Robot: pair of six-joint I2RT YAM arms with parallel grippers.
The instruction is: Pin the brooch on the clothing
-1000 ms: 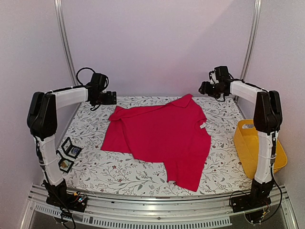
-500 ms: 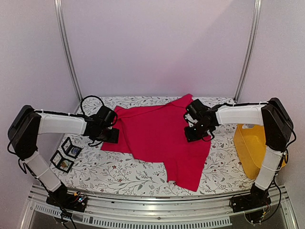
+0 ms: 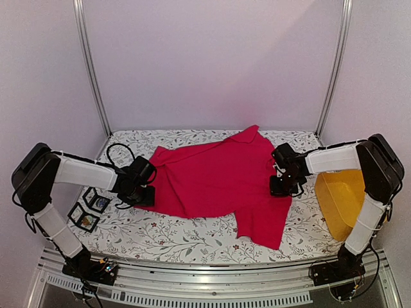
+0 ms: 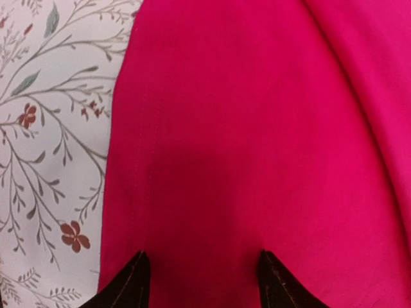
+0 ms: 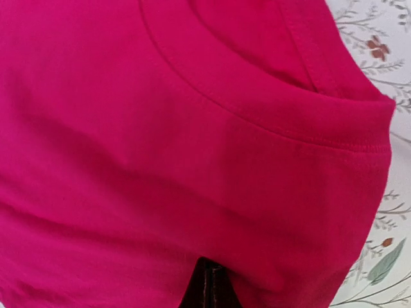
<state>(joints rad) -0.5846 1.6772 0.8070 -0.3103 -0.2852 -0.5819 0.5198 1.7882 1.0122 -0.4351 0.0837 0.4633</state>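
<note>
We see the red shirt [image 3: 218, 176] lying crumpled across the middle of the bench [image 3: 186, 234], on a floral cloth [image 3: 160, 228]. One corner reaches toward the far edge and a long flap trails to the near right. The left fingers [image 3: 142, 196] are low at the shirt's left edge. In the left wrist view the two dark tips [image 4: 131, 285] stand apart over the shirt [image 4: 257, 128], with flat red fabric showing between them, so they are open and grip nothing. A stitched hem runs just inside that edge, and the floral cloth [image 4: 51, 128] shows to its left. The right fingers [image 3: 280, 186] are down on the shirt's right side. In the right wrist view the tips [image 5: 209, 289] are pressed together into a single dark point, and the shirt [image 5: 160, 128] bunches around them just below the ribbed neckline, so we read them as closed on a pinch of fabric. A patch of the floral cloth [image 5: 379, 256] shows at the right of that view. On the left of the bench, just beside the left arm, lie small dark-framed boxes [image 3: 90, 208], apart from the shirt. What they hold is too small for us to tell. A yellow bin [image 3: 340, 205] sits at the bench's right edge, near the right arm.
</note>
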